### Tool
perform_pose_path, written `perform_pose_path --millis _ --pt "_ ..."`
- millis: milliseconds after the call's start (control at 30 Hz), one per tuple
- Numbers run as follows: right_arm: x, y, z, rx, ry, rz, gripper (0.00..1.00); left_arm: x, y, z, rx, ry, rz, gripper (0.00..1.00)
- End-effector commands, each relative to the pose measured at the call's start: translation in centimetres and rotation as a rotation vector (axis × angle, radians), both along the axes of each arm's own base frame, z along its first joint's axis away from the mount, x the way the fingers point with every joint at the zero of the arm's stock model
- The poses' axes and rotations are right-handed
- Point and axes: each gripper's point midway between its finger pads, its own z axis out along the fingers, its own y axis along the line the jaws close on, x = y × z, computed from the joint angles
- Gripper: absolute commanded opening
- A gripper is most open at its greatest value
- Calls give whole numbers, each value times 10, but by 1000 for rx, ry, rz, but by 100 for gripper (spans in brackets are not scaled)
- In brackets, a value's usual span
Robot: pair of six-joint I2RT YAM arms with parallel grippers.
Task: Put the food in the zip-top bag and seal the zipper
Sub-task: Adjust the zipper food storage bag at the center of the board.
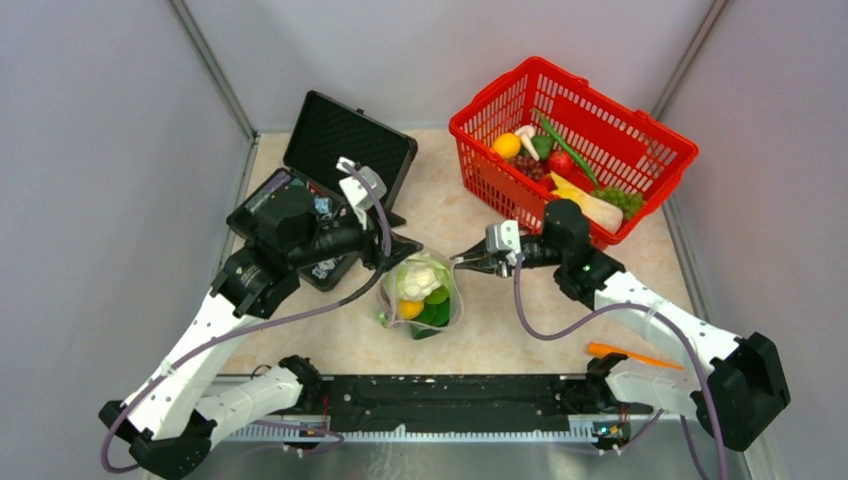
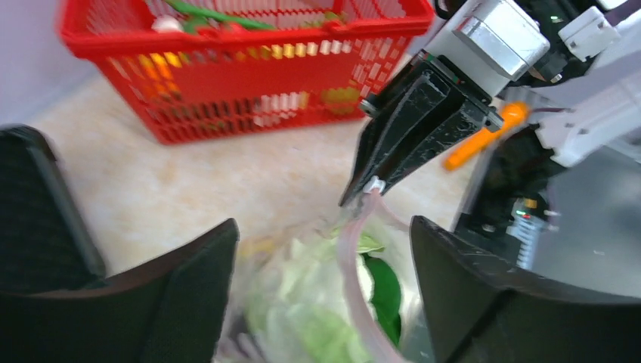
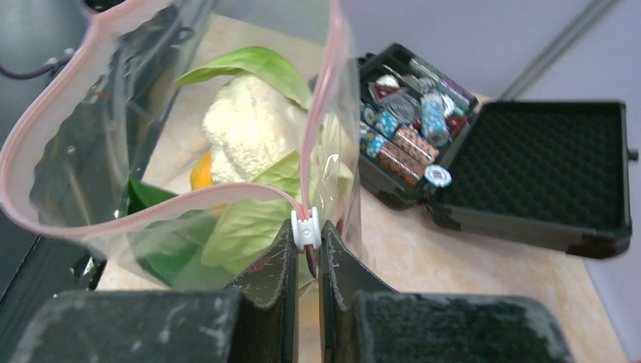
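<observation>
The zip-top bag (image 1: pixel 420 297) stands at the table's middle with its mouth open. It holds food: a white cauliflower (image 1: pixel 417 275), a yellow-orange citrus (image 1: pixel 410 309) and green pieces (image 1: pixel 436 312). My right gripper (image 1: pixel 468 262) is shut on the white slider (image 3: pixel 306 227) of the pink zipper (image 3: pixel 113 208) at the bag's right end. The zipper forms an open loop. My left gripper (image 1: pixel 392 252) is at the bag's left rim. In the left wrist view it (image 2: pixel 325 227) is open with the bag (image 2: pixel 317 302) between its fingers.
A red mesh basket (image 1: pixel 640 150) at the back right holds more toy food (image 1: pixel 560 165). An open black case (image 1: pixel 345 140) with trinkets (image 3: pixel 408 128) sits at the back left. An orange carrot (image 1: pixel 630 353) lies near the right arm's base.
</observation>
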Motion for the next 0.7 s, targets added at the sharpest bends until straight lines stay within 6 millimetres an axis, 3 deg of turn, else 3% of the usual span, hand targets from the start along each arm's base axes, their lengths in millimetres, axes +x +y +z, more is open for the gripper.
perform_pose_path --millis 0,67,133,267,367,467,567,667 --pt "27 -1 43 77 33 -188 0 16 16 33 -64 -106 142 93" --pt "53 -7 56 74 111 -324 0 16 17 27 -32 -93 142 98" --pt "80 -20 55 58 209 -466 0 16 20 21 -8 -79 154 99" --pt "112 -42 57 122 327 -640 0 20 33 21 -21 -77 238 99" --pt "113 -43 60 146 356 -654 0 28 46 15 -25 18 358 99" --pt "113 -44 61 161 400 -673 0 16 44 5 -37 135 351 99" --pt "117 -50 64 174 429 -725 0 -6 28 -8 -76 194 218 99" --pt "117 -51 72 211 433 -727 0 -19 11 -33 -61 158 103 99"
